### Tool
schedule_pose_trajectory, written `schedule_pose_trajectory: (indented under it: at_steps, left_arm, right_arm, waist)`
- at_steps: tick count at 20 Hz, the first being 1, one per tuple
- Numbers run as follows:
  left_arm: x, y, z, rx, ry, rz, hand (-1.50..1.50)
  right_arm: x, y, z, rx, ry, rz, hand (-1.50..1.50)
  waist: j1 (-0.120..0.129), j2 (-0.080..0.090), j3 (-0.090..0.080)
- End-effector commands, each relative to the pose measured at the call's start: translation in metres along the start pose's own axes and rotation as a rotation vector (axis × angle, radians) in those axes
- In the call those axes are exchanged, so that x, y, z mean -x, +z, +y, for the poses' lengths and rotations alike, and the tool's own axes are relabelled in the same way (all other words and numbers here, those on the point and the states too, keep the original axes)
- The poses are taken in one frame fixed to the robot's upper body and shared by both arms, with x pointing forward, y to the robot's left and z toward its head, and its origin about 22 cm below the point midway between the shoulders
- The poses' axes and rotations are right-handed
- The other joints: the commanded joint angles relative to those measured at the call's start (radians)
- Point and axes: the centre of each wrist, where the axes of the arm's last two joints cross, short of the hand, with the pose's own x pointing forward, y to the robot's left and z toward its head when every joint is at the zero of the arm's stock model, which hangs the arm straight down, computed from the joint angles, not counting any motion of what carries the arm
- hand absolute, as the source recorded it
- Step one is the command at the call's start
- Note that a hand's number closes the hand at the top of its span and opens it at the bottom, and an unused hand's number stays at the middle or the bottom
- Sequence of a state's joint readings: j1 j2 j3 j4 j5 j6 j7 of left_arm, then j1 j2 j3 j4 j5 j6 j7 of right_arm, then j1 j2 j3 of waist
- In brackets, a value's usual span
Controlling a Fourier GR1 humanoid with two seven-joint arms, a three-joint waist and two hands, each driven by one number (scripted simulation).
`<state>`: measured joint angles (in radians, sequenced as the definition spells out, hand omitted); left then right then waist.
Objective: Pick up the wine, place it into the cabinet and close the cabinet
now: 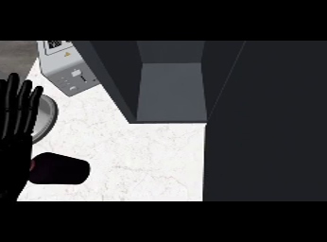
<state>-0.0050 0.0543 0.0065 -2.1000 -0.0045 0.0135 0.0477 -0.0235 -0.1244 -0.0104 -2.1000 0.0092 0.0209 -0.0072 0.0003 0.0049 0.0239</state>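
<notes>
At far left edge, left hand stands with fingers straight and spread, pointing up, holding nothing. Just beside its lower part, wine bottle with dark body stands upright on the white counter; contact with the hand cannot be told. Behind the fingers, a round grey plate. Farther up, a small grey appliance. To the right, cabinet stands open, its dark door swung out across the right side.
</notes>
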Motion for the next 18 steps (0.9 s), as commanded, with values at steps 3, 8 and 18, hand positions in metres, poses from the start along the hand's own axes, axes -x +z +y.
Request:
schedule_pose_trajectory:
  at_steps: [3,8,18]
  left_arm:
    - [0.001,-0.011,0.009,-0.351,-0.206,0.026,-1.50]
    - [-0.004,-0.009,0.032,-0.809,-0.134,0.032,-1.50]
    - [-0.033,-0.040,-0.052,-0.947,-0.103,-0.012,-1.50]
  right_arm:
    - [-0.001,0.016,-0.001,0.019,-0.037,0.007,-1.50]
    - [-0.004,0.025,0.031,-0.234,-0.289,0.068,-1.50]
    - [-0.041,0.040,0.018,-0.334,-0.351,0.102,-1.50]
  waist:
    - [-0.013,-0.004,-0.021]
    - [0.016,-0.008,-0.022]
    - [-0.015,-0.010,-0.019]
